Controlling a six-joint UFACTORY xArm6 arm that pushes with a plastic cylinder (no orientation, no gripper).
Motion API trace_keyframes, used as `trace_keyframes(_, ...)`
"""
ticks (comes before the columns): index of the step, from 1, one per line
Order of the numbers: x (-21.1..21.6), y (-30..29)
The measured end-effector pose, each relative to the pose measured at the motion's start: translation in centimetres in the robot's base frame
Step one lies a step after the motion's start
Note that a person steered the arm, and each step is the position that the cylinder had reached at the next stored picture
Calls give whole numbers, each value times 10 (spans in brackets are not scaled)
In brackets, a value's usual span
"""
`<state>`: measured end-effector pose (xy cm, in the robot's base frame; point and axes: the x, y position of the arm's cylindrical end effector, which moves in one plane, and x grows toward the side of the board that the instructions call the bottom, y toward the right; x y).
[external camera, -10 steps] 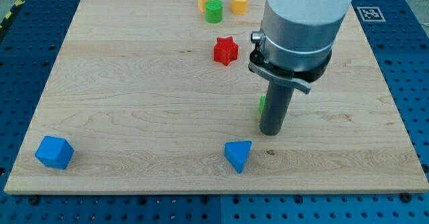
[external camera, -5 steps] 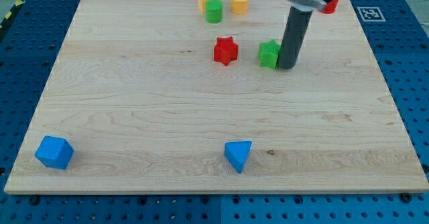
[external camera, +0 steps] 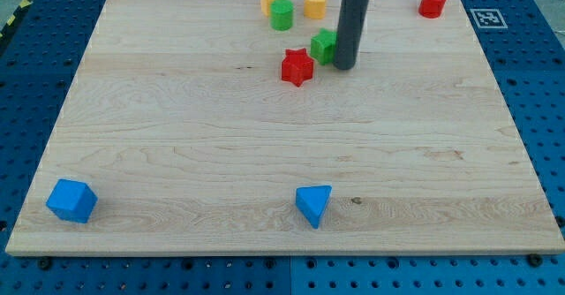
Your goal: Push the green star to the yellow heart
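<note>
The green star [external camera: 323,45] has slid up-left, my tip [external camera: 342,66] touching its right; no jaws.

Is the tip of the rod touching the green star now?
Touching: in the camera view my tip presses against the green star on its right side, no gap visible.

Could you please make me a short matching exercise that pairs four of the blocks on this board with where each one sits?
Blocks:
1. green star
2. red star
3. blue cube
4. yellow heart

Places:
A. bottom left corner of the board
B. top edge, just above the green star
C. right against my tip, on its left
D. just below and left of the green star

Pairs: 1-C, 2-D, 3-A, 4-B
</note>
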<state>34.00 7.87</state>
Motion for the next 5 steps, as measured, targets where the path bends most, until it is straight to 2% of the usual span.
trace_keyframes(1,-14,-15)
trace_keyframes(3,11,-21)
trace_keyframes(5,-6,-57)
